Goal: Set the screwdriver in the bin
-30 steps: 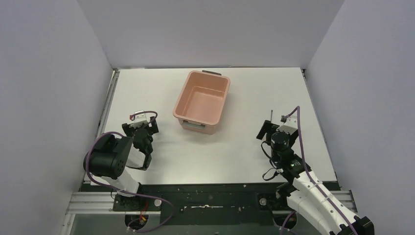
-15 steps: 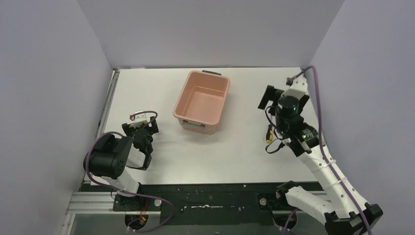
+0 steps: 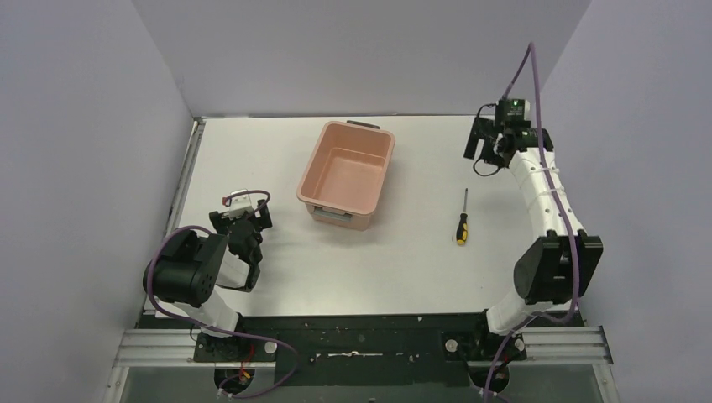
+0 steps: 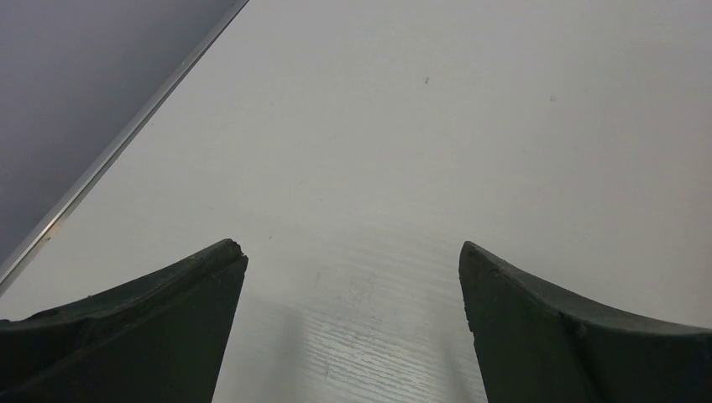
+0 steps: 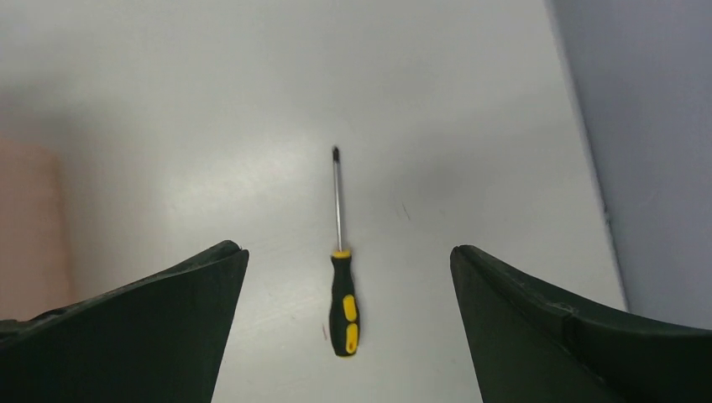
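The screwdriver [image 3: 461, 222], with a black-and-yellow handle and a thin shaft, lies flat on the white table to the right of the bin [image 3: 346, 175], a salmon-pink tub that stands empty. My right gripper [image 3: 480, 146] hangs open high above the table's back right. It is well clear of the screwdriver [image 5: 342, 290], which shows far below between the spread fingers of the right gripper [image 5: 346, 249]. A blurred edge of the bin [image 5: 21, 227] shows at the left of that view. My left gripper [image 3: 245, 220] rests open low over bare table at the left, and the left gripper [image 4: 350, 248] has nothing between its fingers.
Grey walls close in the table on the left, back and right. A metal strip [image 4: 117, 147] runs along the table's left edge. My right arm [image 3: 546, 210] arches up along the right wall.
My right arm has swung up and away toward the back right, uncovering the screwdriver, which stays lying where it was. The left arm has not moved.
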Tool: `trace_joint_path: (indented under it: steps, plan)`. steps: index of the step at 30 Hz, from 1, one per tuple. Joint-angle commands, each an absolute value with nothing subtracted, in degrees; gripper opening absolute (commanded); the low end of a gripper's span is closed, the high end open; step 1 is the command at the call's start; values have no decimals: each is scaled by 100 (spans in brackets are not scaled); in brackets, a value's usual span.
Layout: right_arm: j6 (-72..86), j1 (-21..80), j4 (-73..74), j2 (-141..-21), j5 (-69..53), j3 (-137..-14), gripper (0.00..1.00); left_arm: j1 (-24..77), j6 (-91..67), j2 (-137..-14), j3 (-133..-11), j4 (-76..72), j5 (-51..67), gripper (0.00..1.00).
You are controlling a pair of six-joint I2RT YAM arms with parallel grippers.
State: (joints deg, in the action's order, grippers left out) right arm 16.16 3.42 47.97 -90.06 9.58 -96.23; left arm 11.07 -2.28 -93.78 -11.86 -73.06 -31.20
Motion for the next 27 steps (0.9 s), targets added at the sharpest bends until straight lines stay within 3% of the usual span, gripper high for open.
trace_joint_path:
  steps: [1,9,15,19,23,27]
  plan:
    - [1385,-183,4781,-9379,-134,-8361,97,1088,-201,-9289,-1213,-7497,-3091,97]
    - [1319,-290,3722,-9750,-582,-6525,88,1081,-198,-9290,-1213,-7506,-3088,97]
    - [1285,-290,3422,-10052,-426,-6164,79,1081,-195,-9290,-1213,-7506,-3093,97]
    - [1183,-283,3434,-10358,-283,-6193,52,1081,-194,-9290,-1213,-7510,-3092,97]
    - [944,-281,3704,-10442,-335,-6561,4,1082,-193,-9286,-1213,-7512,-3089,97]
    - [869,-281,4626,-10241,-110,-7702,0,1081,-195,-9290,-1213,-7516,-3094,97]
